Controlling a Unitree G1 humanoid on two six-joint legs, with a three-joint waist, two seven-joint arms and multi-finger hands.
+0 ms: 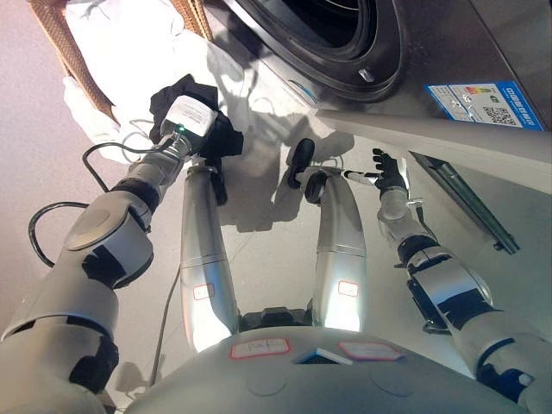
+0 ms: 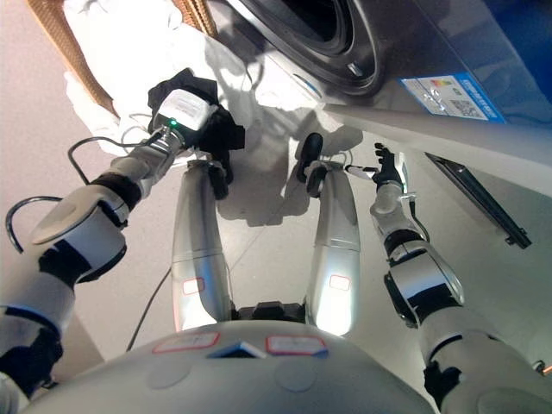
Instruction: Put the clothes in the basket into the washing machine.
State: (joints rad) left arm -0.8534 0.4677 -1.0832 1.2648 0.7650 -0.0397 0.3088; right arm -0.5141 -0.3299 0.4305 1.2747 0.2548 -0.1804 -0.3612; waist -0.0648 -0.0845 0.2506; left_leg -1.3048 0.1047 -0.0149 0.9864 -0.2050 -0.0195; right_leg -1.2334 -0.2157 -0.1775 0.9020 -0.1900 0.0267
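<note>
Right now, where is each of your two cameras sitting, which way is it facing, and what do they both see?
Left eye view: on the head, looking down at the floor before the washing machine; both arms enter from below, the left hand at the white clothes in the basket, the right hand open by the machine's front.
Right eye view: slightly to the right on the head, facing the same way, same arms.
Shared: machine, basket, clothes, both hands.

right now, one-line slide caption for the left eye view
Left hand reaches to white clothes spilling from the wicker basket, right hand open below the washing machine drum.
</note>
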